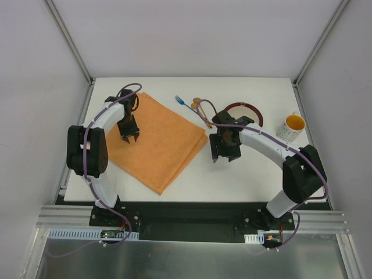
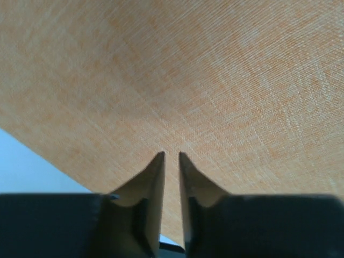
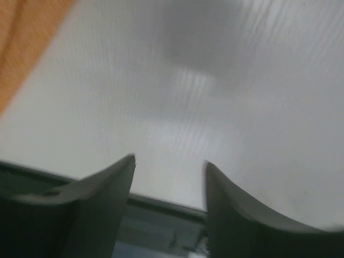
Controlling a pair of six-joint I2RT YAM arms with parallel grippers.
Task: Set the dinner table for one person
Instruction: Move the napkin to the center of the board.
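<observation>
The dinner table (image 1: pixel 232 180) lies beneath both arms. The left gripper (image 1: pixel 129 138), jaws narrowly apart and empty, is poised over the orange placemat (image 1: pixel 163 151) on the left half. The right gripper (image 1: pixel 224 156), jaws wide and empty, is set over bare tabletop just right of it. The plate (image 1: pixel 256 111) lies just beyond, so the right arm is judged nearer.

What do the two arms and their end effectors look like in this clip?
The left arm and right arm have white curved links between bulky black joint housings, a purple cable looped along each. The left end effector and right end effector are black, with two tapered fingers each.
</observation>
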